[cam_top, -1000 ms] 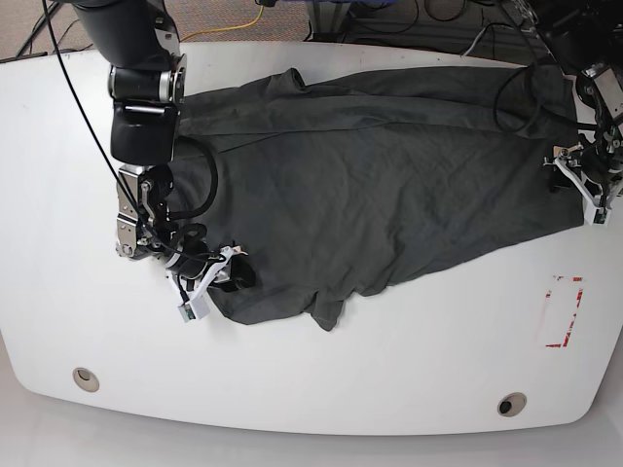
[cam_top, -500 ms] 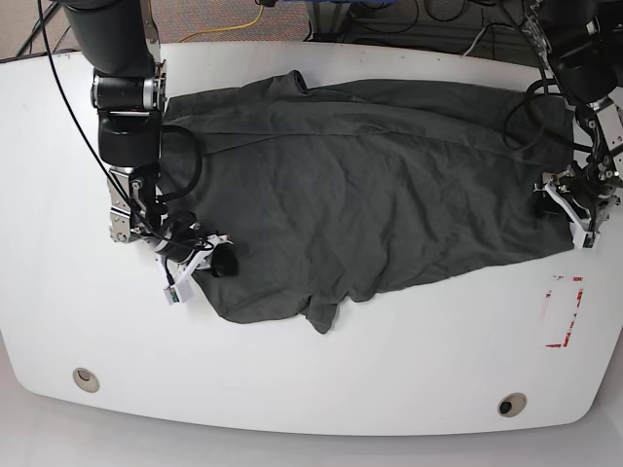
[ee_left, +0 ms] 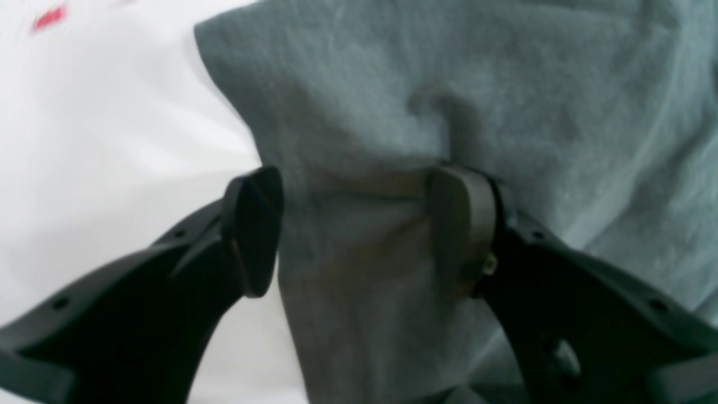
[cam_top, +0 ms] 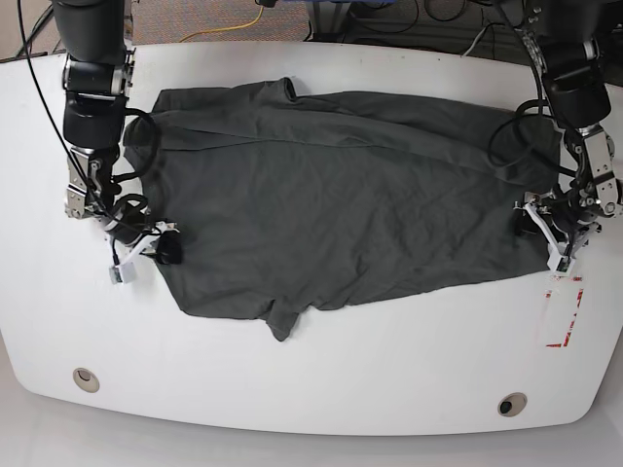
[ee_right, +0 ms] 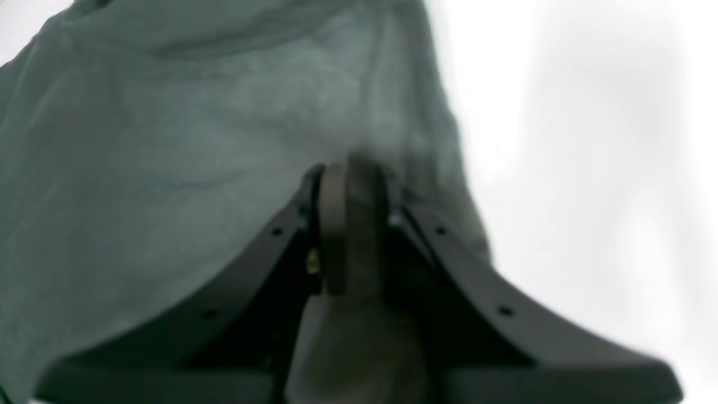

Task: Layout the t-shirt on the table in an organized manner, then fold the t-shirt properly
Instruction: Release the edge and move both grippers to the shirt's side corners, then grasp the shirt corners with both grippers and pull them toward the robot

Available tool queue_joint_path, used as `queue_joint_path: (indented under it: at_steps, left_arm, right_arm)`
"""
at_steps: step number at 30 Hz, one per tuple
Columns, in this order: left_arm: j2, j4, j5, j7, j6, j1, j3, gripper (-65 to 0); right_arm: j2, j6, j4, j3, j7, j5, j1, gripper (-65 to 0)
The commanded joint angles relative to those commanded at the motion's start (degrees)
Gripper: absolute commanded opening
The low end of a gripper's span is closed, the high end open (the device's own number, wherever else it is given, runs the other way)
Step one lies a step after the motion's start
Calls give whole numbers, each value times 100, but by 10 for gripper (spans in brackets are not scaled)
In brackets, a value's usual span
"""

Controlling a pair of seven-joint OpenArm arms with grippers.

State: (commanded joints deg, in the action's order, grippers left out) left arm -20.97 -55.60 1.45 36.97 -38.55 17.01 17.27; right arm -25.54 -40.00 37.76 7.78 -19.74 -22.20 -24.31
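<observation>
T-shirt (cam_top: 341,219) spread nearly flat across the table (cam_top: 321,375); right gripper (ee_right: 353,224) pinches its one side edge, fingers pressed together, likely to tension it, while left gripper (ee_left: 359,230) at the opposite edge stands spread, fabric between, not clamped

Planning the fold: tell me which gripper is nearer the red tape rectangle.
Left. The left gripper sits just above the red tape rectangle; the right gripper is across the white table.
</observation>
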Motion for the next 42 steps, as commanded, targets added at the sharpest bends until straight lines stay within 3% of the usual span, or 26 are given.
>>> queue_joint_path:
  at_steps: [17, 21, 26, 30, 33, 36, 42]
  left_arm:
    - [9, -62, 0, 18, -9, 105, -9, -267]
    - [-18, -352, 18, 18, -18, 105, 9, -267]
    - [-26, -1002, 18, 44, -18, 70, 26, -262]
    - [-26, -1354, 26, 202, -18, -26, 26, -206]
    - [-9, -1881, 26, 334, -18, -193, 26, -149]
    - [0, -2514, 26, 510, -18, -484, 26, -143]
    - [9, -3613, 35, 826, -26, -1064, 35, -143]
  right_arm:
    - [-149, 0, 220, 44, -62, -53, 114, -571]
    - [-149, 0, 782, 97, -475, -53, 220, -563]
    - [-88, 0, 1811, 624, -1266, -53, 281, -545]
    - [62, 0, 2400, 835, -1837, -35, 281, -458]
    - [132, 0, 3112, 967, -2365, -26, 440, -355]
    - [193, 0, 3991, 1020, -2840, -62, 747, -285]
    - [589, 0, 5670, 1477, -3675, -53, 1565, -243]
